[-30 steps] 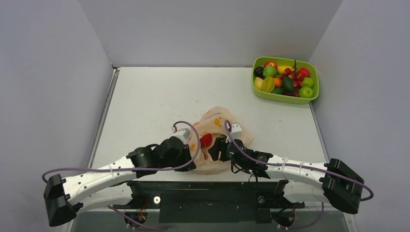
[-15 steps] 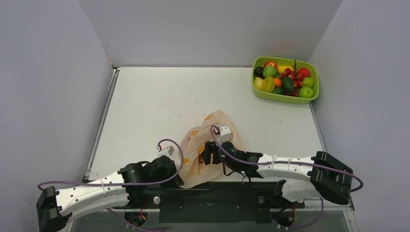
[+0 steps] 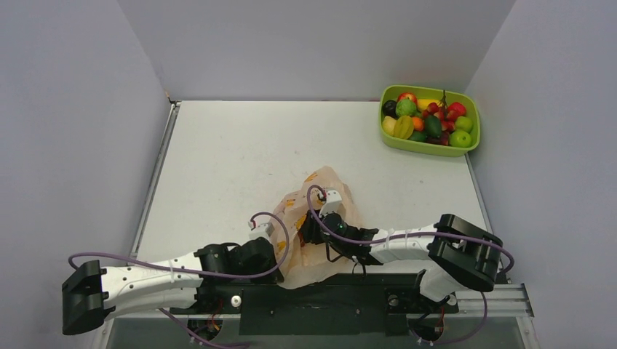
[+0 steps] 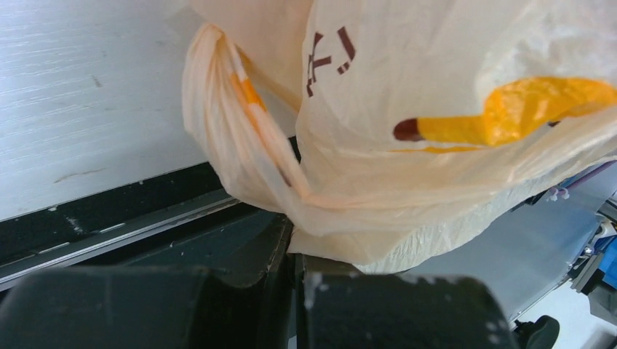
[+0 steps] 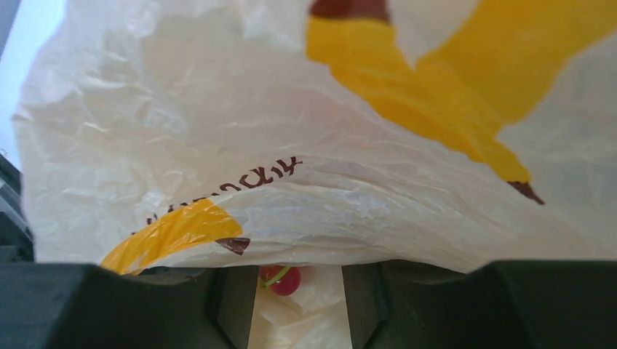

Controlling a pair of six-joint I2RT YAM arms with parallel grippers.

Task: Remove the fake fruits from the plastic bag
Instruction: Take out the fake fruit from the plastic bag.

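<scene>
The peach-orange plastic bag lies crumpled near the table's front edge, between my two grippers. My left gripper is shut on a fold of the bag's lower edge; in the left wrist view the bag bulges above the closed jaws of that gripper. My right gripper is pushed into the bag from the right and is open. In the right wrist view the bag drapes over the fingers, and a small red fake fruit with a green stem lies in the gap of the gripper, ungripped.
A lime-green tray holding several fake fruits stands at the back right corner. The black mounting rail runs along the near edge just under the bag. Grey walls enclose the table on three sides.
The bag has been dragged toward the near edge and bunched up. The red fruit seen from above earlier is now covered. My right gripper has moved left, deeper into the bag.
</scene>
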